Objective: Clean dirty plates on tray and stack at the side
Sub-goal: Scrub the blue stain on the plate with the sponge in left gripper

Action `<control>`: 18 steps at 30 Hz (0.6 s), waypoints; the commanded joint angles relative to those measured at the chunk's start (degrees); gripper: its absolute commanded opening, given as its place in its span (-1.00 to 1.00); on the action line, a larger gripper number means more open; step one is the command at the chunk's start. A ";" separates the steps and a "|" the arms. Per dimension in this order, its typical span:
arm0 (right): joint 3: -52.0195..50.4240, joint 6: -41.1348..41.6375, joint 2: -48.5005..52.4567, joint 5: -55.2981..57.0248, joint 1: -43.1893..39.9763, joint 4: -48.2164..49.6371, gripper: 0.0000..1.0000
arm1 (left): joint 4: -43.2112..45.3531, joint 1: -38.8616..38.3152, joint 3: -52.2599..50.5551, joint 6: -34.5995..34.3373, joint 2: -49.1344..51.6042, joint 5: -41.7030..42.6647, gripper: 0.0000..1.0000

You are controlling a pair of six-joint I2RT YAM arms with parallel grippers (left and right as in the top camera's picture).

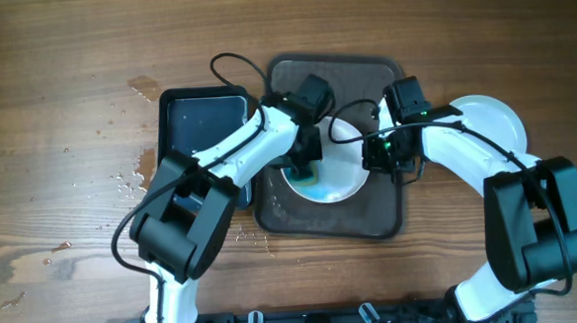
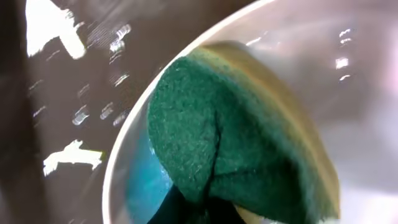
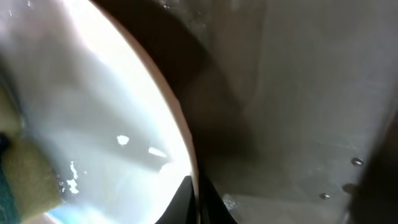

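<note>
A white plate (image 1: 341,175) lies on the dark brown tray (image 1: 380,214), with a blue smear (image 1: 308,188) on its left part. My left gripper (image 1: 304,167) is shut on a green sponge (image 2: 230,140) and presses it onto the plate (image 2: 373,74) near its left rim, beside the smear (image 2: 144,183). My right gripper (image 1: 377,157) is shut on the plate's right rim (image 3: 180,118), one finger on each side of it. Another white plate (image 1: 499,119) lies on the table to the right of the tray, partly under my right arm.
A smaller black glossy tray (image 1: 196,127) stands to the left of the brown tray, partly under my left arm. Water drops (image 1: 131,180) spot the wooden table at the left.
</note>
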 commanded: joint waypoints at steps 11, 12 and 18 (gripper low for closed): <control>-0.42 -1.97 1.95 3.85 -0.55 -1.29 -0.91 | 18.45 -6.27 -1.18 0.55 6.38 28.94 -0.92; -0.42 -1.97 1.95 3.85 -0.55 -1.33 -0.91 | 17.35 -5.60 -1.18 1.64 6.38 28.46 -0.92; -0.42 -2.01 1.95 3.82 -0.55 -1.42 -0.91 | -0.44 2.25 -0.35 -0.39 5.57 -4.37 -0.92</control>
